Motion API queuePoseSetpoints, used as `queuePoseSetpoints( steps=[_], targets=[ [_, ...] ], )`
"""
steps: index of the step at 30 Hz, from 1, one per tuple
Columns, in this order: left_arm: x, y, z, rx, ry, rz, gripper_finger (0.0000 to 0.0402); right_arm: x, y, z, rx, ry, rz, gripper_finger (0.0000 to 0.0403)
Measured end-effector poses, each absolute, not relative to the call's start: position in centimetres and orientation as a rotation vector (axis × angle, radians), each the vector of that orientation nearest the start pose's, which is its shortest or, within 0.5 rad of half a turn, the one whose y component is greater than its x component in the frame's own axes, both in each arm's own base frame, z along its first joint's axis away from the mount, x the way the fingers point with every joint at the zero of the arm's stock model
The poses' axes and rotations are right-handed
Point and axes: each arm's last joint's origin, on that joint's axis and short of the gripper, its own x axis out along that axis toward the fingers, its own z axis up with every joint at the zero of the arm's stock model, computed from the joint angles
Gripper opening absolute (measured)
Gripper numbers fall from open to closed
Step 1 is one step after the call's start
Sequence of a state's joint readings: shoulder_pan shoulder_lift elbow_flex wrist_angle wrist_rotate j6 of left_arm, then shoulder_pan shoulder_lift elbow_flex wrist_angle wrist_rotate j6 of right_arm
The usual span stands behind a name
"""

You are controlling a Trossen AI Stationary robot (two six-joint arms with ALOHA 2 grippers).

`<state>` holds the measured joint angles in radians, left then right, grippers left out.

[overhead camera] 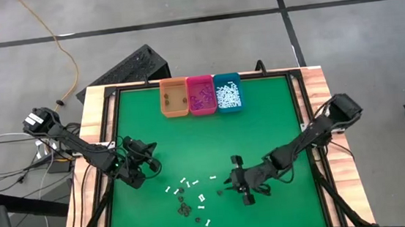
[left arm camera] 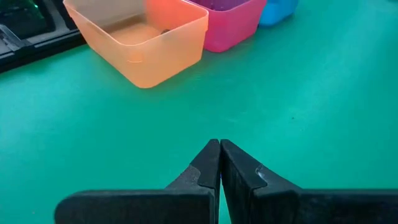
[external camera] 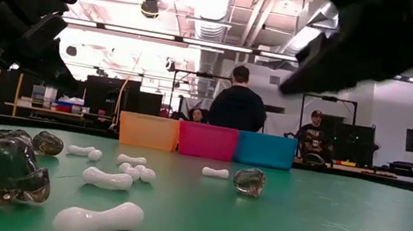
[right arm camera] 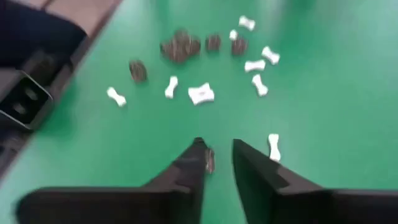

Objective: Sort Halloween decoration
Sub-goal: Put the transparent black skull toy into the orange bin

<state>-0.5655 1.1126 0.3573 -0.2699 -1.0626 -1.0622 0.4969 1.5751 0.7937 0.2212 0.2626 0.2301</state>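
The Halloween decoration pieces lie loose on the green table (overhead camera: 262,123) near its front: white short sticks (overhead camera: 184,183) and dark bits (overhead camera: 185,209). In the right wrist view the sticks (right arm camera: 200,94) and dark bits (right arm camera: 180,46) lie ahead of my right gripper (right arm camera: 217,148), which is open well above the table (overhead camera: 229,187). One dark bit (right arm camera: 209,160) shows between its fingers, beyond their tips. My left gripper (left arm camera: 219,146) is shut and empty above bare table at the left (overhead camera: 144,152). No purple bits show loose on the table. The dark bit (right arm camera: 209,160) lies on the table, below and beyond my right gripper's fingers. Neither finger touches it.
Orange (overhead camera: 174,97), pink (overhead camera: 201,95) and teal (overhead camera: 228,93) bins stand side by side at the table's far edge, with dark, purple and white pieces inside. The left wrist view faces the orange bin (left arm camera: 143,43). People (external camera: 238,104) are in the room beyond the table.
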Motion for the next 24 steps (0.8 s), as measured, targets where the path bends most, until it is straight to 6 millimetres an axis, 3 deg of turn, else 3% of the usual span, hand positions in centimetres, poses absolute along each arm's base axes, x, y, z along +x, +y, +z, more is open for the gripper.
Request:
queuePoseSetpoints(
  steps=[6, 9, 24],
  targets=[
    [15.3, -6.7, 14.6, -0.249, 0.378, 0.731, 0.0016, 30.2, 15.5, 15.2, 0.001, 0.534, 0.175, 0.0213],
    [15.3, -6.7, 14.6, -0.249, 0.378, 0.731, 0.0030, 30.8, 16.1, 14.0, -0.028, 0.497, 0.222, 0.0246],
    [15.4, -6.5, 14.6, -0.255, 0.380, 0.747, 0.0051, 31.9, 15.6, 9.9, 0.006, 0.560, 0.218, 0.0242]
  ],
)
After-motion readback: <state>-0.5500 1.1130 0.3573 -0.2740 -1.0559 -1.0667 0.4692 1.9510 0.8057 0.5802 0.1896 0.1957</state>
